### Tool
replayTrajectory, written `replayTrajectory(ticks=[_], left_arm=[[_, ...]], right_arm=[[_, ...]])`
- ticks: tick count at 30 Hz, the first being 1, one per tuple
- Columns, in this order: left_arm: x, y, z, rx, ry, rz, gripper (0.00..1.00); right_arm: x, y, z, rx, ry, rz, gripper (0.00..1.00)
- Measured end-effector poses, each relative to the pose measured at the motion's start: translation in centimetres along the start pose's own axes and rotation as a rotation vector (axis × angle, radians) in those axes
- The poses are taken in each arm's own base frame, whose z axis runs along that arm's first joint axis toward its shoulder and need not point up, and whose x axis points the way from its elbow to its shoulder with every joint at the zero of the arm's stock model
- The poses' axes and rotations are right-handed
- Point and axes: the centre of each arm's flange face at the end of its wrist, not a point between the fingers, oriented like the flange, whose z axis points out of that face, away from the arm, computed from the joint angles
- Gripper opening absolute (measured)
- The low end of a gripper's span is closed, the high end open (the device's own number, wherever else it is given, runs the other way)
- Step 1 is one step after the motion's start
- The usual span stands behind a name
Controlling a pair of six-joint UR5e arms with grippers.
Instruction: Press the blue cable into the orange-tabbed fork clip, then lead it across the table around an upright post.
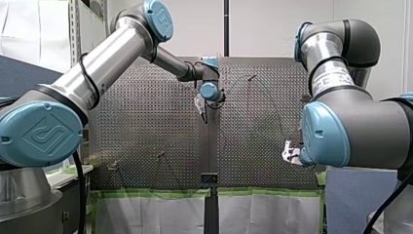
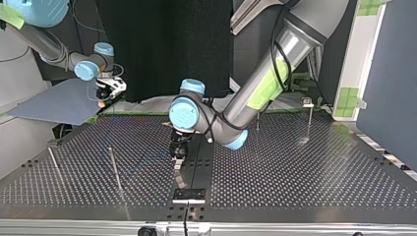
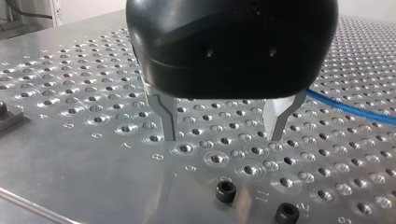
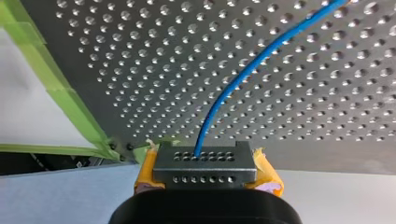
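The blue cable runs over the perforated table into a small metal end block. My right gripper is shut on that block with its yellow pads, at the table's green-taped edge. In the top view it hangs at the back left. My left gripper hovers just above the table's middle with its metal fingers open and nothing between them. A stretch of blue cable lies beside it. A small orange tab shows behind my left gripper.
Thin upright posts stand on the table. A black fixture plate sits at the top view's near edge. Two black bolts lie just ahead of my left gripper. Green tape lines the table's edge.
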Motion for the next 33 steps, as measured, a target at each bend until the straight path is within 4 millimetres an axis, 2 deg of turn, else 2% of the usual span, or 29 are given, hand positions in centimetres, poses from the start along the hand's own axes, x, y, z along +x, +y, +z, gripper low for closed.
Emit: replayTrajectory(ticks=[7,19,25,32,33], left_arm=[[0.1,-0.2,-0.1,0.003,0.001,0.0,0.91],[0.2,-0.4,-0.3,0.002,0.014,0.007,0.91],[0.5,-0.3,-0.8,-0.012,0.046,0.047,0.91],[0.9,-0.3,-1.5,-0.036,0.088,0.09,0.91],[1.0,-0.3,-1.7,-0.039,0.095,0.092,0.93]], right_arm=[[-3.3,0.7,0.8,-0.004,-0.014,0.009,0.0],[-7.1,1.8,2.1,-0.017,-0.036,0.012,0.0],[-8.3,2.4,2.7,-0.022,-0.033,0.011,0.0],[-8.5,2.7,2.9,-0.026,-0.034,0.003,0.0],[-8.5,2.7,2.9,-0.026,-0.034,0.003,0.0]])
